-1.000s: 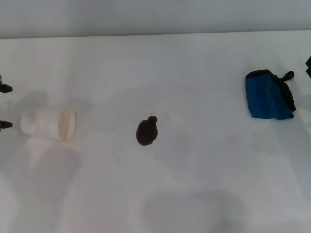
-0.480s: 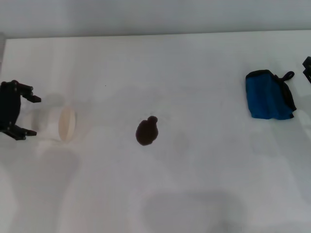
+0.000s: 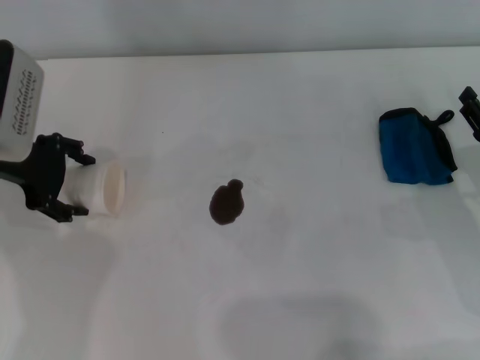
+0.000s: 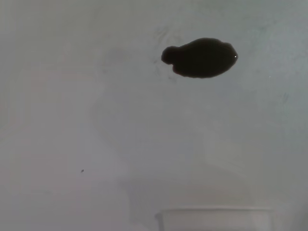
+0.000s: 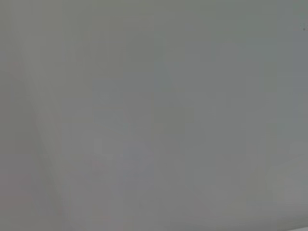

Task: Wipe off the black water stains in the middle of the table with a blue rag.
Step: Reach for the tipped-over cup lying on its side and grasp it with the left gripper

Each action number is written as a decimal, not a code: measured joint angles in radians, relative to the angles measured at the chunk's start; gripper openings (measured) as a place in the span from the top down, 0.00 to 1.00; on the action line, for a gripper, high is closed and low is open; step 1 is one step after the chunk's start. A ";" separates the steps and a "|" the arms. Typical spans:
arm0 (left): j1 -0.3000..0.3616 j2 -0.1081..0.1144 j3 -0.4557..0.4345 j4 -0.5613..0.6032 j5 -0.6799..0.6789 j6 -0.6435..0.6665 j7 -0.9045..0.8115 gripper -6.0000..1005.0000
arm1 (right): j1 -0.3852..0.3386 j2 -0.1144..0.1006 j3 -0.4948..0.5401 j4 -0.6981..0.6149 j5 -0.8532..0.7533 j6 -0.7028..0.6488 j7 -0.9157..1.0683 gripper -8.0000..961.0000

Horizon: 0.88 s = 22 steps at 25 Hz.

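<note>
The black water stains [image 3: 226, 203] are one small dark blot in the middle of the white table [image 3: 300, 285]; the left wrist view shows the blot [image 4: 199, 57] too. The blue rag [image 3: 414, 147] lies folded at the far right, untouched. My left gripper [image 3: 81, 186] is at the left, open, with one finger on each side of a white paper cup [image 3: 101, 187] that lies on its side. Only a sliver of my right gripper [image 3: 469, 106] shows at the right edge, just beyond the rag. The right wrist view holds only bare table.
The cup's rim [image 4: 211, 214] shows at the edge of the left wrist view, with its mouth facing the blot. The table's far edge [image 3: 240, 52] runs along the top of the head view.
My left arm has come in from the left edge and its fingers now straddle the cup, which has shifted slightly right. The right gripper's tip has crept in a little. Rag and blot have not moved.
</note>
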 joint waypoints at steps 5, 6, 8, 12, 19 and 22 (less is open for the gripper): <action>0.019 0.003 0.000 0.020 -0.003 -0.008 -0.022 0.16 | 0.000 0.000 -0.002 0.014 0.000 0.002 0.000 0.32; 0.022 0.003 0.000 0.020 -0.003 -0.011 -0.023 0.16 | 0.001 0.000 -0.003 0.018 0.000 0.002 -0.002 0.32; 0.029 0.002 0.000 0.021 -0.003 -0.016 -0.026 0.16 | 0.002 0.000 -0.003 0.021 0.000 0.003 -0.004 0.32; 0.042 0.001 0.000 0.023 -0.023 -0.018 -0.038 0.16 | 0.002 -0.001 -0.005 0.022 0.000 0.003 -0.004 0.32; 0.048 0.002 0.000 0.023 -0.036 -0.017 -0.047 0.16 | 0.001 -0.001 -0.007 0.023 -0.003 0.004 -0.005 0.32; 0.048 0.001 0.000 0.022 -0.038 -0.017 -0.047 0.20 | -0.001 0.000 -0.007 0.025 -0.004 0.008 -0.005 0.32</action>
